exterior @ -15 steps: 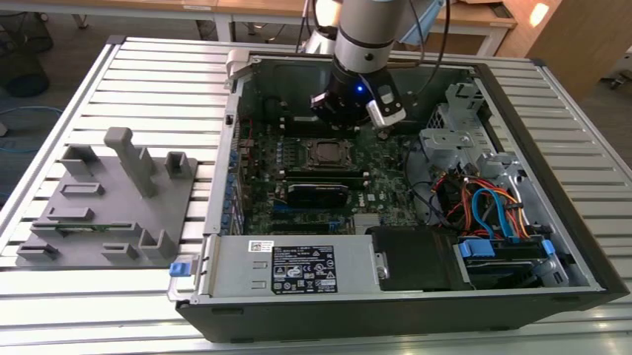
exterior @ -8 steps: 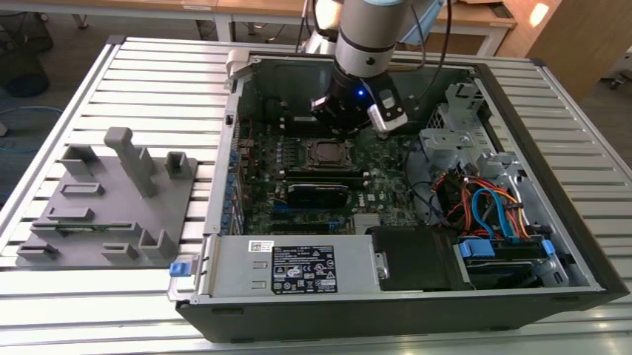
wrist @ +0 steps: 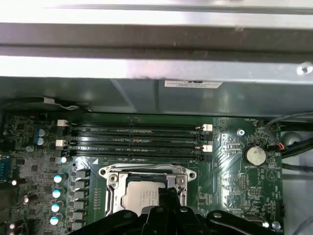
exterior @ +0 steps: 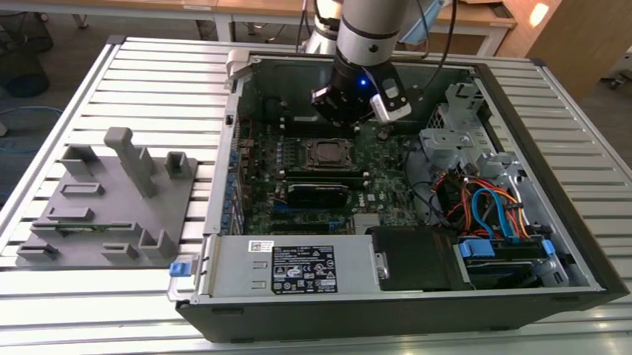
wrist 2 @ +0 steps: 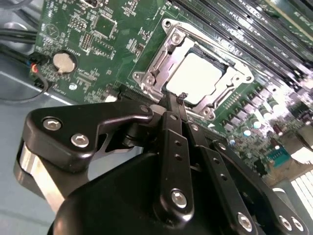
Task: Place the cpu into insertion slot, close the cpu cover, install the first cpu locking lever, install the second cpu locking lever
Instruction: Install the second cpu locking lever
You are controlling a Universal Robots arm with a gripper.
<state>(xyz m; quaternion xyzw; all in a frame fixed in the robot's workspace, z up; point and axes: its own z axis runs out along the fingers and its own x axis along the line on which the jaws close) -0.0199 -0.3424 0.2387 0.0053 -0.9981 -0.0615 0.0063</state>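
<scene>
The cpu (wrist 2: 195, 78) lies flat in the insertion slot (wrist 2: 221, 63) on the green board, its pale metal top showing through the window of the cpu cover (wrist 2: 164, 54). The cover is folded down around the chip. My gripper (wrist 2: 179, 98) hovers at the socket's edge, its two black fingers pressed together and shut, with nothing visible between them. In the first wrist view the cpu (wrist: 142, 196) sits under the cover (wrist: 146, 171), and the gripper (wrist: 166, 193) overlaps the chip's near edge. In the exterior view the gripper (exterior: 341, 118) hangs just behind the socket (exterior: 329, 153) inside the open case.
Long black memory slots (wrist: 134, 139) run beside the socket, and a coin battery (wrist: 254, 155) sits on the board. The case walls (exterior: 232, 126) enclose the board. Cables (exterior: 489, 211) and a power supply (exterior: 296, 270) fill the near side. A grey fixture (exterior: 109, 200) stands on the table.
</scene>
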